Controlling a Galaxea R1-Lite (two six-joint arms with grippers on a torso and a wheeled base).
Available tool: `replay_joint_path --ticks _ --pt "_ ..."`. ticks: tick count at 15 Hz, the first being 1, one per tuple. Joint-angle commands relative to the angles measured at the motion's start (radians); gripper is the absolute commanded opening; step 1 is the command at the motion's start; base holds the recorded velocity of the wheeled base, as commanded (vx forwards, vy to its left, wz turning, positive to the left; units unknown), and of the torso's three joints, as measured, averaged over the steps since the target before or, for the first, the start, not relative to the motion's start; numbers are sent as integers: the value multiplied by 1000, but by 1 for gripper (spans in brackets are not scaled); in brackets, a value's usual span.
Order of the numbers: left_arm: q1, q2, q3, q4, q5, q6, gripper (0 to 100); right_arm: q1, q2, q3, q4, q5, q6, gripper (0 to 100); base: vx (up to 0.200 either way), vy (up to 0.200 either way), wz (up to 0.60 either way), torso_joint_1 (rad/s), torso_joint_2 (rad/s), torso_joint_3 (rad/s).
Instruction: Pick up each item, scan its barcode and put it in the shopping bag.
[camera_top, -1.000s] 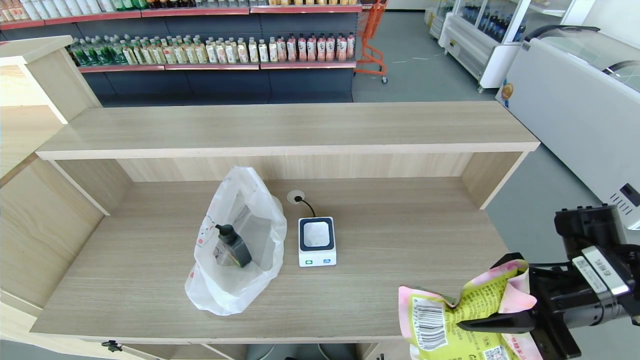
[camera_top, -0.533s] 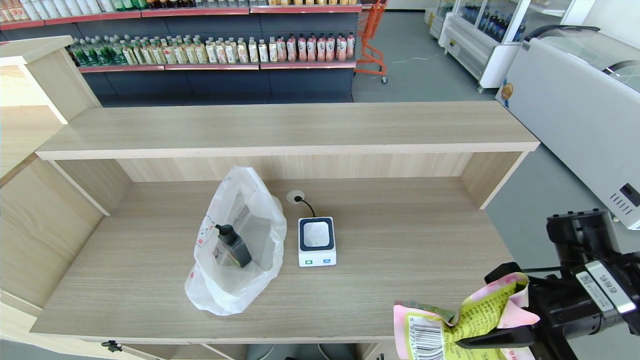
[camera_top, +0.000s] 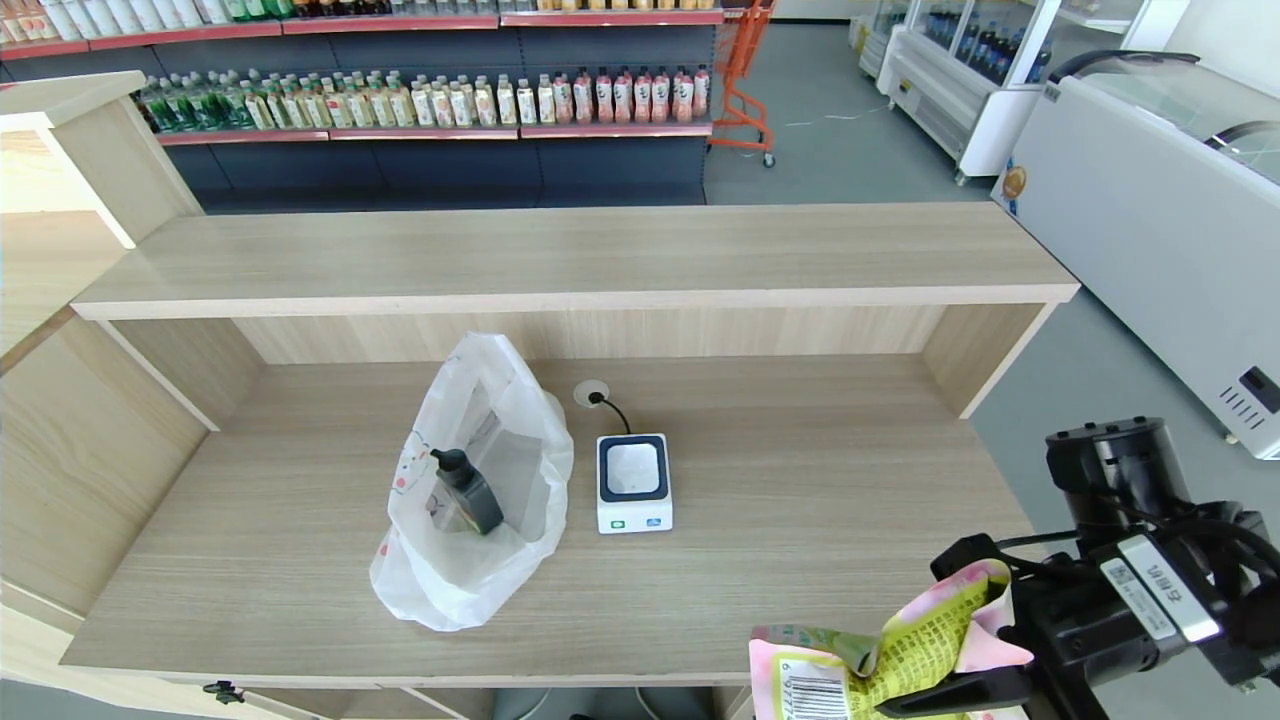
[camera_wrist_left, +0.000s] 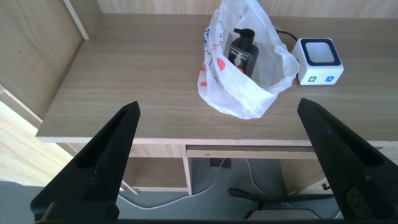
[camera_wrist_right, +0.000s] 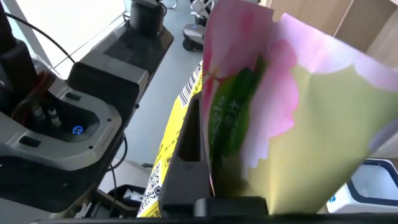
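Head view: right claw (camera_top: 915, 637) pinches the snack pouch (camera_top: 805, 668) beyond the counter (camera_top: 800, 480) front edge.

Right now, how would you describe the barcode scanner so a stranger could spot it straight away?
On the light-wood checkout counter's lower surface, right of the white plastic shopping bag, sits a small white square box. Only it has a dark-framed glass top and a black cable at its back.

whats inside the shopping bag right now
A dark pump bottle sits inside the white shopping bag. Whatever lies below or behind it is covered by the plastic.
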Motion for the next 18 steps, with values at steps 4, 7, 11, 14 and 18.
replay_joint_path --ticks 4,7,11,14,18 --pt "0 0 0 -1 0 -1 100 24 47 3 1 -16 -65 0 0 0 0 0 0 0" --pt "0 0 0 0 0 -1 100 24 48 -1 1 -18 -81 0 0 0 0 0 0 0" --pt "0 0 0 -1 0 -1 100 24 48 -20 2 -18 -74 0 0 0 0 0 0 0" --pt "0 0 0 0 0 -1 100 24 55 -38 4 -18 -70 0 0 0 0 0 0 0" --pt "0 0 0 0 0 -1 100 24 68 -124 2 -32 4 0 0 0 0 0 0 0"
